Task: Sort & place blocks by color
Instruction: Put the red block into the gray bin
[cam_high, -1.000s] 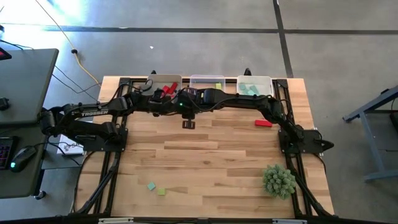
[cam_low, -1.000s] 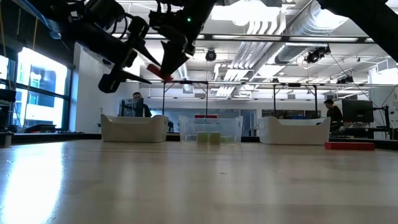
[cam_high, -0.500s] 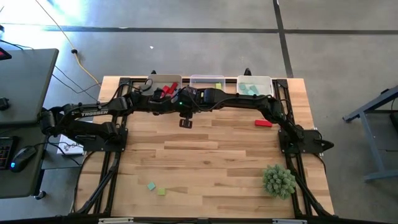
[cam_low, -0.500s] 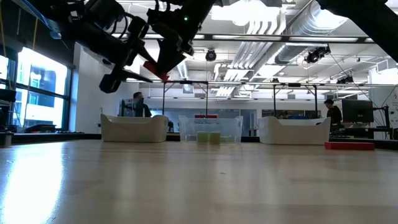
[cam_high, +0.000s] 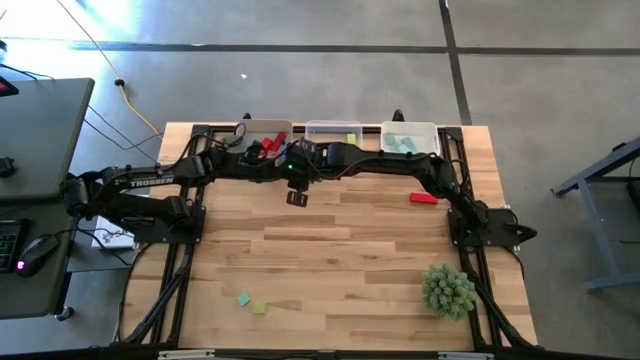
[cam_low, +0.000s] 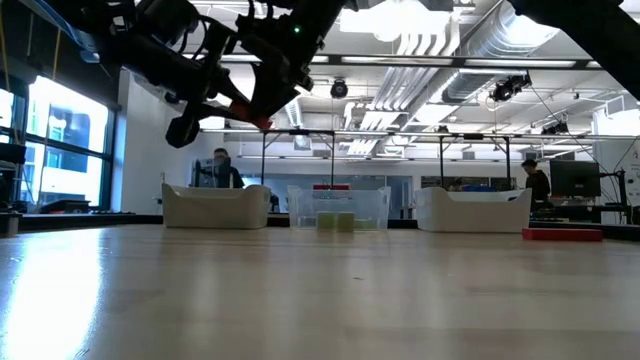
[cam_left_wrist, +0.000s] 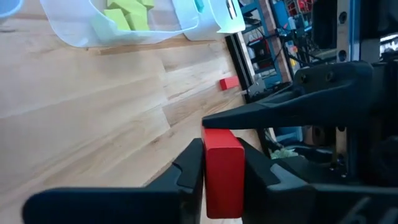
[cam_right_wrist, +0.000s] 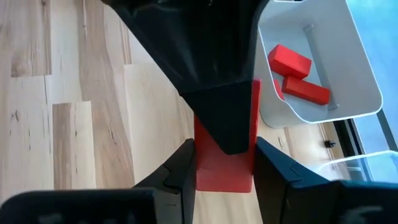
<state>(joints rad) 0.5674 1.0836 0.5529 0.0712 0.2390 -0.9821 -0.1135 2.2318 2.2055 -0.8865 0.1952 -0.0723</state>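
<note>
meeting above the far left part of the table (cam_high: 330, 260), the left gripper (cam_left_wrist: 222, 163) and right gripper (cam_right_wrist: 224, 163) both pinch one red block (cam_left_wrist: 222, 171) held in the air. in the left wrist view its two fingers sit tight against the block's sides; in the right wrist view that arm's fingers likewise press on the block, though the other gripper's dark finger covers most of its upper half. from above the block is all but hidden under the crossed arms, with only specks of red showing, and the low view gives just a small red corner beneath the dark wrists.

along the far edge stand three bins. the left bin (cam_high: 262, 133) holds red blocks (cam_right_wrist: 290, 62), partly covered by the arms from above. the middle bin (cam_high: 332, 131) holds yellow-green blocks (cam_left_wrist: 129, 14), cut off at the frame edge in the left wrist view. the right bin (cam_high: 410, 137) holds teal blocks (cam_high: 401, 145), too small to count.

a loose red block (cam_high: 424, 198) lies on the wood near the right arm. a teal block (cam_high: 243, 298) and a yellow-green block (cam_high: 260, 308) lie close together near the front left. a spiky green ball (cam_high: 448, 290) sits front right. two people (cam_low: 222, 168) stand far back in the room, small and dim.
</note>
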